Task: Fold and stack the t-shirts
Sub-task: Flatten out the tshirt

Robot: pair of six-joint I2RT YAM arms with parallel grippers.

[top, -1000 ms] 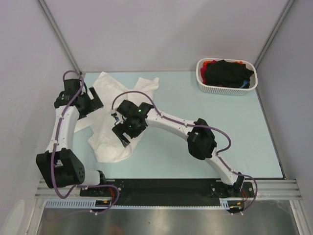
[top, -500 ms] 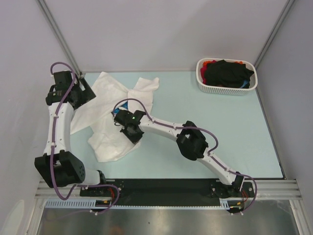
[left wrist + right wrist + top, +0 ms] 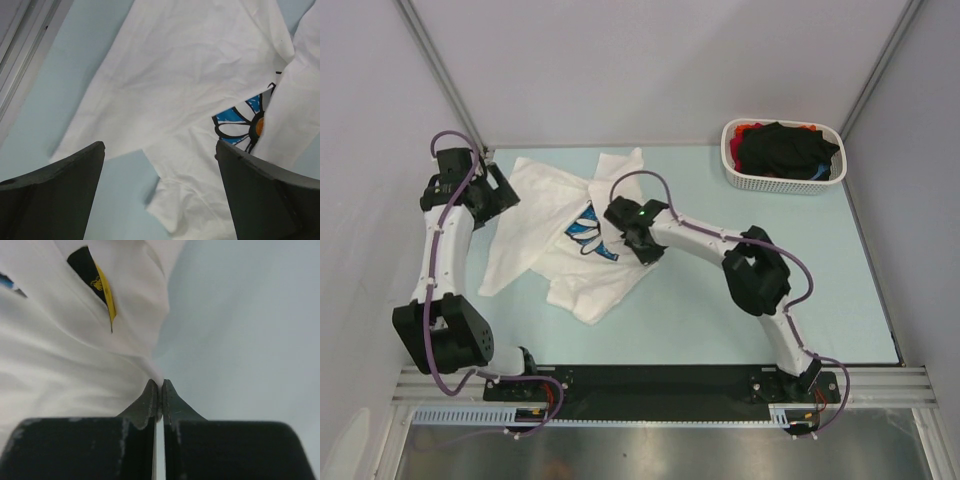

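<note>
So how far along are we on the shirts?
Done: nothing folded or stacked yet. In hand: the white t-shirt lies rumpled on the table, the right gripper shut on its edge, the left gripper open above it. Left: fold it, then the black and red shirts heaped in the basket.

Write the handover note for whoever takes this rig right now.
Right gripper: shut, pinching the white t-shirt at its edge.
Left gripper: open over the shirt's left side, holding nothing.
White shirt lies rumpled, partly spread, on the left of the table; black and red shirts sit in the basket.
Done: nothing folded or stacked.
Left: flatten, fold, then the others.
</note>
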